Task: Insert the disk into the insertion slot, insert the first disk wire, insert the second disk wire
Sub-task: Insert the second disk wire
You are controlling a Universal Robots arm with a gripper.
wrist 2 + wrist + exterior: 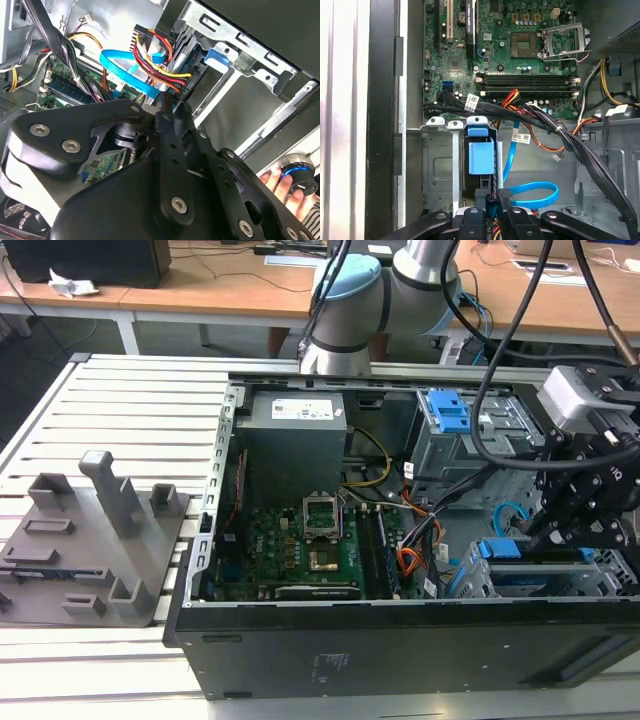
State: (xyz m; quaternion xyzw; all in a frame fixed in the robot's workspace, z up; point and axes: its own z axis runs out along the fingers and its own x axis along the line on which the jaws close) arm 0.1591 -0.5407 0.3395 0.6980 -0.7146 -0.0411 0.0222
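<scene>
Hovering over the drive cage end of the PC, the pincer (492, 207) is open around a small dark plug (492, 196), looks like the first disk wire (167, 75). The disk (535, 552) sits in its slot right underneath, blue cable (532, 195) looping beside.

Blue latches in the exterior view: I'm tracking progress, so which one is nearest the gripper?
The lower blue latch, on the low cage directly beside the gripper; the upper blue latch sits on the taller cage, farther off.
</scene>
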